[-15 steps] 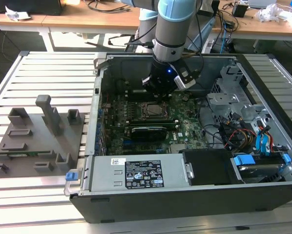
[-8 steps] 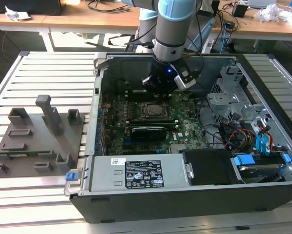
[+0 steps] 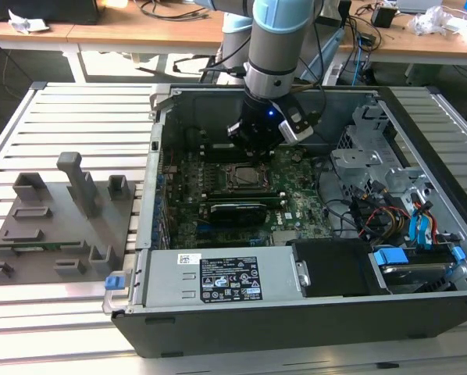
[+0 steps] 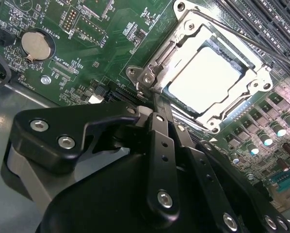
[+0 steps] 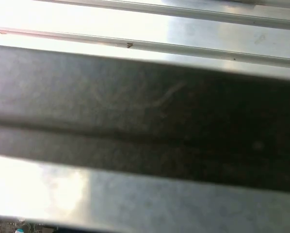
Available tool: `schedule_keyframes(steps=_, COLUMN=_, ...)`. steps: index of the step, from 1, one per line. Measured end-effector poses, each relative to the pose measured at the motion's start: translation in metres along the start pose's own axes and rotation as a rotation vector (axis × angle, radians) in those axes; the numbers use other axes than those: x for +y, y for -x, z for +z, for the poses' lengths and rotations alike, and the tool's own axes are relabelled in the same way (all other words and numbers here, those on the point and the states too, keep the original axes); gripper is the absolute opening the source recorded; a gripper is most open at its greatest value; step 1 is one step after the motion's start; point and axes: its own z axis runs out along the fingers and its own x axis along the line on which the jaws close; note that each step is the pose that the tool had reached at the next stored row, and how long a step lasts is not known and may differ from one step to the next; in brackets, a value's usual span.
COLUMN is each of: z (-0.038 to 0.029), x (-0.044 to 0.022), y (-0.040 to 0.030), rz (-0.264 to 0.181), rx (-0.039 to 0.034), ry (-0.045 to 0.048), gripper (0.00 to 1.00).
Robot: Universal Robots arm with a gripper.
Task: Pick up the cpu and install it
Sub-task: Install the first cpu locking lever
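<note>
The cpu (image 4: 208, 77) lies flat inside the metal socket frame (image 4: 258, 81) on the green motherboard (image 4: 101, 43), its shiny top glaring bright. My gripper (image 4: 153, 103) hovers just beside the socket's near corner. Its black fingers (image 4: 160, 131) are drawn together, and nothing shows between them. In the exterior view the gripper (image 3: 258, 144) hangs inside the open computer case (image 3: 296, 312), slightly behind the socket and cpu (image 3: 247, 176).
A grey fixture (image 3: 58, 223) with upright blocks sits on the slatted table at the exterior view's left. Inside the case are a drive cage (image 3: 374, 156), cable bundles (image 3: 390, 219) and a power supply (image 3: 218, 277). The case wall (image 5: 145, 121) lies close to the arm.
</note>
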Motion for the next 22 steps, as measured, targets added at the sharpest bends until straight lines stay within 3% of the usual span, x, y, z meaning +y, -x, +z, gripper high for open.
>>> schedule_keyframes(steps=9, z=0.0038, x=-0.0021, y=0.0040, rz=0.001, rx=0.0136, ry=0.0026, gripper=0.11)
schedule_keyframes(steps=10, z=0.0042, x=-0.0020, y=0.0045, rz=0.000, rx=0.0133, ry=0.0089, gripper=0.11)
schedule_keyframes(steps=12, z=0.0043, x=-0.0021, y=0.0049, rz=0.000, rx=0.0110, ry=0.0332, gripper=0.11)
schedule_keyframes(steps=13, z=0.0042, x=-0.0024, y=0.0050, rz=0.000, rx=0.0095, ry=0.0505, gripper=0.11)
schedule_keyframes(steps=15, z=0.0042, x=-0.0035, y=0.0050, rz=-0.001, rx=0.0079, ry=0.0620, gripper=0.11)
schedule_keyframes(steps=18, z=0.0023, x=-0.0044, y=0.0049, rz=-0.001, rx=0.0081, ry=0.0615, gripper=0.11)
schedule_keyframes(steps=21, z=-0.0020, x=-0.0044, y=0.0049, rz=0.000, rx=0.0109, ry=0.0381, gripper=0.11)
schedule_keyframes(steps=22, z=-0.0039, x=-0.0048, y=0.0048, rz=0.000, rx=0.0125, ry=0.0246, gripper=0.11)
